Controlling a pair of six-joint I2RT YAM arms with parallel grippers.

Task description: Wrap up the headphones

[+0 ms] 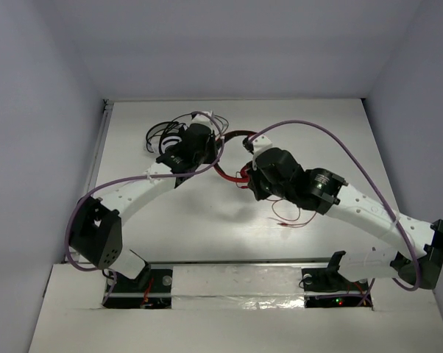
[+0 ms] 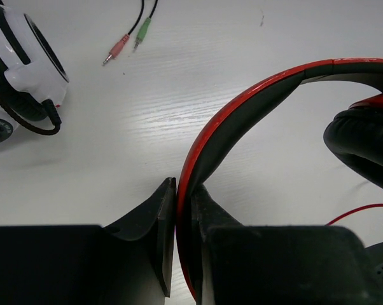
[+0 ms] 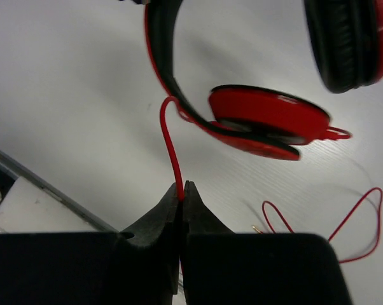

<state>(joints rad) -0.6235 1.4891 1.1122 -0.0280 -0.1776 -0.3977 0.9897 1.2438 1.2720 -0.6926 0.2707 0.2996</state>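
Both pairs of jaws are closed tight: the left gripper (image 2: 184, 190) pinches the black-lined headband of the red over-ear headphones (image 2: 242, 108), the right gripper (image 3: 182, 189) nips their thin red cable (image 3: 172, 146).

No text can be read anywhere — no labels, no numbers.

- Soft, even light from above; the white desk (image 1: 207, 228) is bright, shadows faint.
- The left wrist view is sharp farther out, the right one soft; both are blurred and dark at the bottom edge.
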